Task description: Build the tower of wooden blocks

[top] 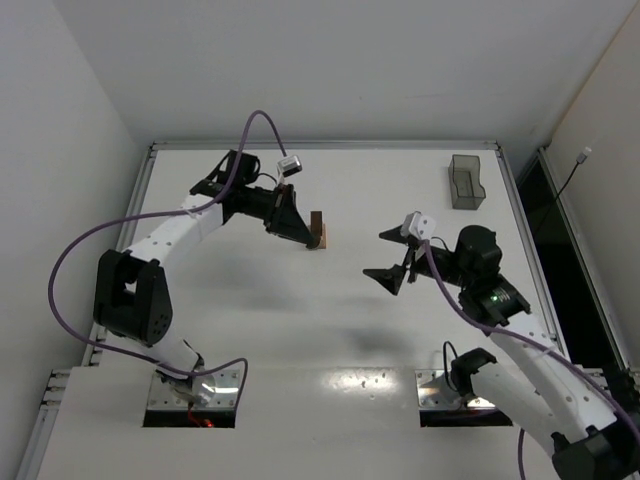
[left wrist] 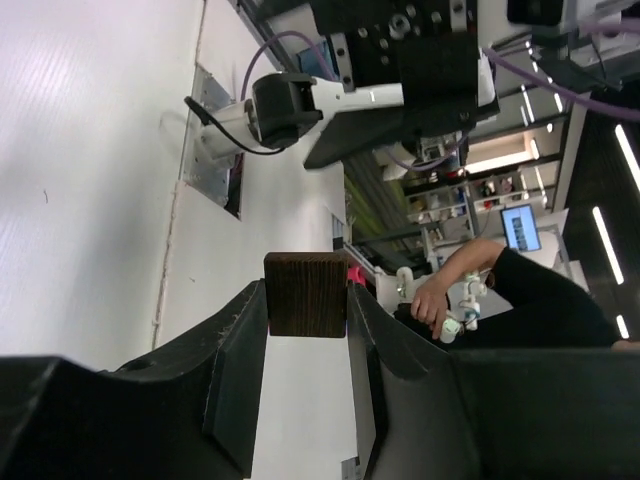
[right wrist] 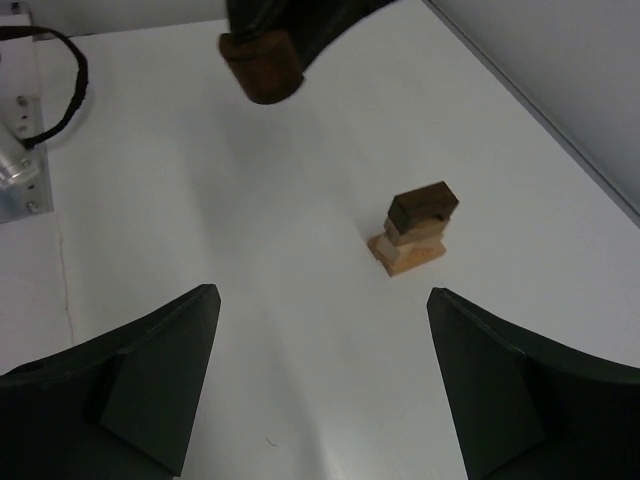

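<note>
Top view: we see the wood block tower (top: 319, 233) standing on the white surface (top: 350, 190), about mid-width and somewhat nearer the far edge than the near one. The left gripper (top: 300, 235) is just to its left. From here we can't tell whether the two touch. The right gripper (top: 388, 255) sits to the right of the tower, well apart from it, with its jaws spread wide and nothing between them. A translucent grey container (top: 466, 182) stands near the far right corner.

Left wrist: the jaws are closed onto a dark brown block (left wrist: 306, 290). The block fills the gap between the two black fingers (left wrist: 240, 350) and its wood grain faces the camera. Past it we see bare surface and the right arm (left wrist: 300, 105).

Right wrist: the jaws are wide open and empty, one black finger (right wrist: 150, 380) in each lower corner. The tower stands upright and free in the middle distance, right of centre. It has a dark brown piece on top and tan pieces below, the bottom one widest. At the top edge the left gripper holds its dark brown block above the surface, well apart from the tower. The block's shape is blurred here.
</note>
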